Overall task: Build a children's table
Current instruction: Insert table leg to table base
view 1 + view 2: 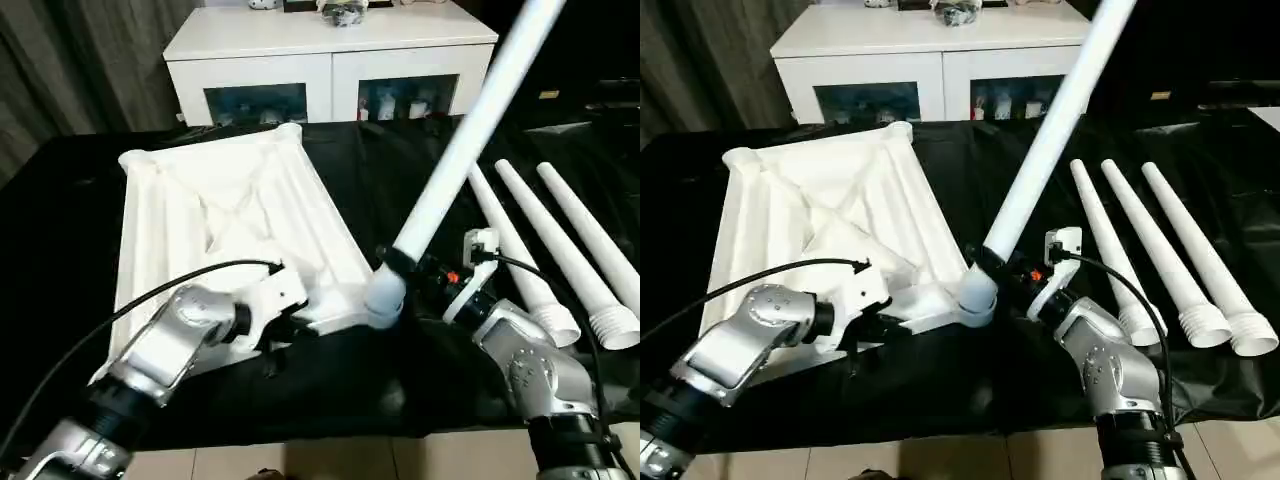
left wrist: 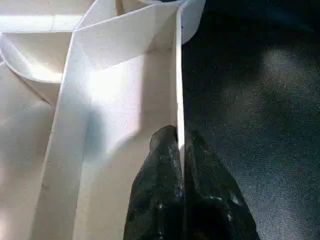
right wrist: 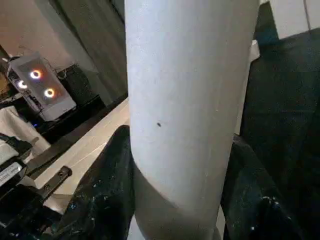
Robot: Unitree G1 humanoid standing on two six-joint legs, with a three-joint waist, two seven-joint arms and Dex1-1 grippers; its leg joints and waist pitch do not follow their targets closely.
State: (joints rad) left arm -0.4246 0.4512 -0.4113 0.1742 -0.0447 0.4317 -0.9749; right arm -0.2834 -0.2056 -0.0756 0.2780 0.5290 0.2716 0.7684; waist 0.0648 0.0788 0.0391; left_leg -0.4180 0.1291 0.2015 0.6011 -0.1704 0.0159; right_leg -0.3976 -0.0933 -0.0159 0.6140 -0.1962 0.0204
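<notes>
The children's table top (image 1: 230,210) lies upside down on the black cloth, ribbed underside up. My left gripper (image 2: 181,145) is shut on the thin rim (image 2: 177,75) of its near edge. My right gripper (image 1: 403,264) is shut around a white leg (image 1: 470,130) near that leg's thick end. The leg rises tilted up and to the right, and its base (image 1: 385,297) sits at the top's near right corner. In the right wrist view the leg (image 3: 185,90) stands between both black fingers (image 3: 107,200).
Three more white legs (image 1: 1110,250) (image 1: 1155,250) (image 1: 1200,255) lie side by side on the cloth at the right, thick threaded ends towards me. A white cabinet (image 1: 330,45) with glass doors stands behind the table. Pale floor (image 1: 330,460) shows at the near edge.
</notes>
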